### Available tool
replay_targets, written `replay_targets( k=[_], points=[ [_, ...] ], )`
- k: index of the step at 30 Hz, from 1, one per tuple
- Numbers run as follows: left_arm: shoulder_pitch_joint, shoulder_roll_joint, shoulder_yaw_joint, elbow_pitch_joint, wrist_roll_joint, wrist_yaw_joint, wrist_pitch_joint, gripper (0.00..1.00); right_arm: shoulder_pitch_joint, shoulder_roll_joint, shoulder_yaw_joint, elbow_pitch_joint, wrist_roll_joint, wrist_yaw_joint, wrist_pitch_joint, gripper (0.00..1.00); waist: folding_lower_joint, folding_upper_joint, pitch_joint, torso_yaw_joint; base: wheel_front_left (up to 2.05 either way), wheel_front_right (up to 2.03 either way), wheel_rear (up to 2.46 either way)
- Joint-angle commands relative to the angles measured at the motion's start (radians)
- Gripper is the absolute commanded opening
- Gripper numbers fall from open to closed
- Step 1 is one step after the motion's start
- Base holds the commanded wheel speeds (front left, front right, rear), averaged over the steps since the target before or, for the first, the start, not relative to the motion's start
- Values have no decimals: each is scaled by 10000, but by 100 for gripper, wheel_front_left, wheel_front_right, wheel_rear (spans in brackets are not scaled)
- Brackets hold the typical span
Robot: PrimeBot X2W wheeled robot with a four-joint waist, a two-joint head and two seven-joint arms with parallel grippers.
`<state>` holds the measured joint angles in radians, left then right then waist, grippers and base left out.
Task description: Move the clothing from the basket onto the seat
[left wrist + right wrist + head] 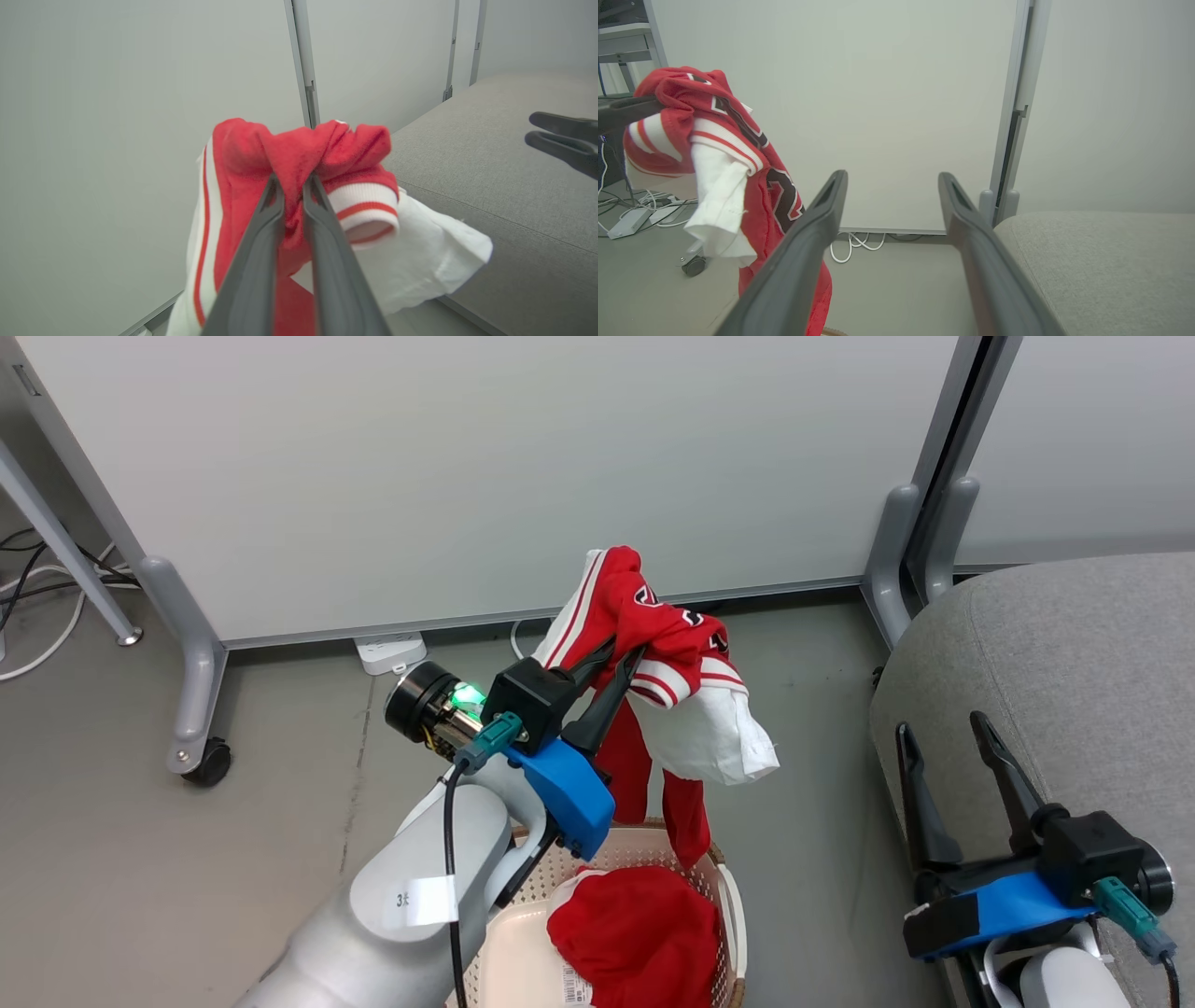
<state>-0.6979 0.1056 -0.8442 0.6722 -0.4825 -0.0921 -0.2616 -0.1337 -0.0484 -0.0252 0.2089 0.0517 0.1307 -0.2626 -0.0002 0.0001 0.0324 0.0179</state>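
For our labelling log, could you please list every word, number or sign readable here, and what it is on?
"3" plus a partly hidden character: white tag on the left arm.
Likely "2", black with a white edge, the rest folded away: lifted garment.
Round logo on that garment: too small to read.
Sticker in the basket: barcode, print too small to read.

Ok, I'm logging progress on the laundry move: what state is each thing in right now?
left gripper: shut on the lifted garment
lifted garment: hanging in the air above the basket
second garment: crumpled inside the basket
basket: upright on the floor
right gripper: open, empty
seat: no clothing on the visible part
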Motion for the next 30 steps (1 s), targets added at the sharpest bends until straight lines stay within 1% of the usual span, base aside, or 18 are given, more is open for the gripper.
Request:
replay_targets(
  k=[1, 9, 10, 11, 12, 13, 14, 15, 18, 23, 30],
  points=[
    [97, -2, 69, -35, 27, -11, -50, 0, 196, -36, 26, 5, 45, 3, -35, 100, 2, -1, -4, 9, 0, 0, 0],
    [109, -20, 159, -98, 114, -28, -51, 0, 198, -38, 559, 88, -36, 3, -35, 100, 2, -1, 57, 77, 0, 0, 0],
    [118, -32, 178, -107, 136, -32, -51, 0, 193, -64, 801, 137, -13, 1, -35, 100, 2, -1, 87, 94, 0, 0, 0],
    [118, -32, 178, -107, 136, -32, -51, 0, 193, -64, 801, 137, -13, 1, -35, 100, 2, -1, 87, 94, 0, 0, 0],
    [111, -47, 189, -109, 166, -40, -51, 0, 156, -87, 1101, 170, 44, 1, -35, 100, 2, -1, 129, 115, 0, 0, 0],
    [111, -47, 189, -109, 166, -40, -51, 0, 156, -87, 1101, 170, 44, 1, -35, 100, 2, -1, 129, 115, 0, 0, 0],
    [95, -60, 204, -109, 171, -51, -51, 0, 124, -109, 1460, 221, 68, 1, -35, 100, 2, -1, 166, 140, 0, 0, 0],
    [95, -60, 204, -109, 171, -51, -51, 0, 124, -109, 1460, 221, 68, 1, -35, 100, 2, -1, 166, 140, 0, 0, 0],
    [40, -91, 223, -92, 210, -55, -51, 0, 34, -122, 1983, 338, 152, 1, -35, 100, 2, -1, 233, 187, 0, 0, 0],
    [-107, -168, 245, -87, 270, -96, -51, 0, -379, -122, 2695, 546, 297, 1, -35, 100, 2, -1, 370, 285, 0, 0, 0],
    [-205, -250, 256, -129, 366, -111, -51, 0, -1189, -176, 3048, 1126, 288, 1, -35, 100, 2, -1, 561, 368, 0, 0, 0]
  ],
)
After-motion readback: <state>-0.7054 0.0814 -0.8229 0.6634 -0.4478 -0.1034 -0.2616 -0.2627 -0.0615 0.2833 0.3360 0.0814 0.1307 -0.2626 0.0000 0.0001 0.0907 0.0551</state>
